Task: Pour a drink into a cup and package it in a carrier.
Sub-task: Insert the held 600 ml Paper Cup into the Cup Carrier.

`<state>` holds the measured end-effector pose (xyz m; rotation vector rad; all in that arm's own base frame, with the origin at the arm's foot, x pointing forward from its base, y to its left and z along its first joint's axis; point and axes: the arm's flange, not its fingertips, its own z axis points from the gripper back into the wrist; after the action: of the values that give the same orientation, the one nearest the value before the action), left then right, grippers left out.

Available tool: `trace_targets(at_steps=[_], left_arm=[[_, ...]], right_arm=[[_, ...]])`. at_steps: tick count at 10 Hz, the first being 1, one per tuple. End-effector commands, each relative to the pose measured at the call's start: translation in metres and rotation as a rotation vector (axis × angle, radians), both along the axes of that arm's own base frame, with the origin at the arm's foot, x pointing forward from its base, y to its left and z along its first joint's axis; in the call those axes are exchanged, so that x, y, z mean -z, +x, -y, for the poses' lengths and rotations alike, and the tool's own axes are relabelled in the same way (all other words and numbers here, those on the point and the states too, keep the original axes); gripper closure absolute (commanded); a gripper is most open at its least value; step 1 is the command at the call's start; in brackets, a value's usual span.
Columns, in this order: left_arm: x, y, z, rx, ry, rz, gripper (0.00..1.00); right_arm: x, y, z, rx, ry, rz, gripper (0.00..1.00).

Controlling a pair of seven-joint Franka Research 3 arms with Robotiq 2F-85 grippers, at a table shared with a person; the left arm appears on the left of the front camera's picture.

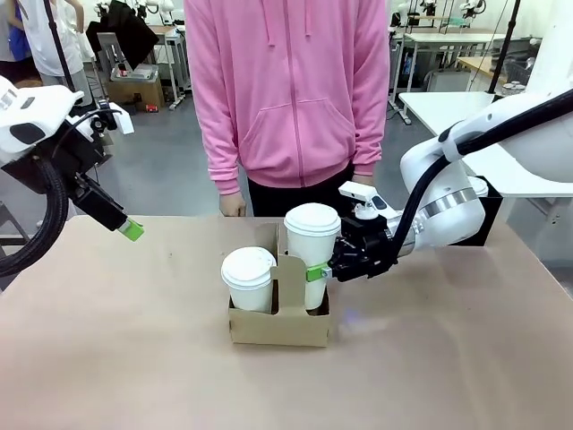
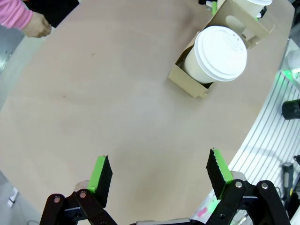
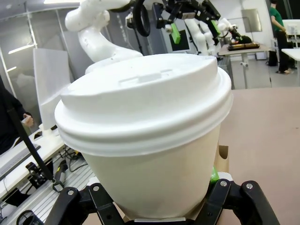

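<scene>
1. The right tool (image 1: pixel 315 272) is clamped on a white lidded cup (image 1: pixel 312 246), its green pads pressed against the cup's lower wall.
2. That cup stands in the right-hand hole of the brown cardboard carrier (image 1: pixel 277 327), sitting higher than its neighbour.
3. In the right wrist view the held cup (image 3: pixel 150 136) looms large, with the tool's black fingers on either side of its base.
4. A second lidded cup (image 1: pixel 249 278) sits in the carrier's left-hand hole, with the upright handle tab between the two cups.
5. The carrier rests near the middle of the tan counter (image 1: pixel 116 340).
6. The left tool (image 2: pixel 159 176) hangs above bare counter at the left, well apart from the carrier, its jaws spread wide with nothing between them.
7. A person in a pink hoodie (image 1: pixel 286 90) stands at the counter's far side.
</scene>
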<state>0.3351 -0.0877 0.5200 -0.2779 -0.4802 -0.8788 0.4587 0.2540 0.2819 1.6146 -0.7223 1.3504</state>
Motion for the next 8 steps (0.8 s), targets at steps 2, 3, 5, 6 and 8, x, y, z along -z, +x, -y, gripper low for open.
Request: trace_targets(at_steps=[2, 3, 5, 6, 8], left_arm=[[0.000, -0.001, 0.000, 0.001, -0.004, 0.005, 0.00], [0.000, -0.001, 0.000, 0.001, -0.004, 0.005, 0.00], [0.000, -0.001, 0.000, 0.001, -0.004, 0.005, 0.00], [0.000, -0.001, 0.000, 0.001, -0.004, 0.005, 0.00], [0.000, -0.001, 0.000, 0.001, -0.004, 0.005, 0.00]], right_arm=[[0.016, -0.005, -0.004, -0.035, -0.001, 0.032, 0.19], [0.020, -0.006, -0.003, -0.045, 0.001, 0.032, 0.19], [0.033, -0.006, -0.004, -0.058, 0.001, 0.041, 0.19], [0.037, -0.006, -0.003, -0.065, 0.003, 0.050, 0.19], [0.043, -0.008, -0.003, -0.084, 0.013, 0.077, 0.19]])
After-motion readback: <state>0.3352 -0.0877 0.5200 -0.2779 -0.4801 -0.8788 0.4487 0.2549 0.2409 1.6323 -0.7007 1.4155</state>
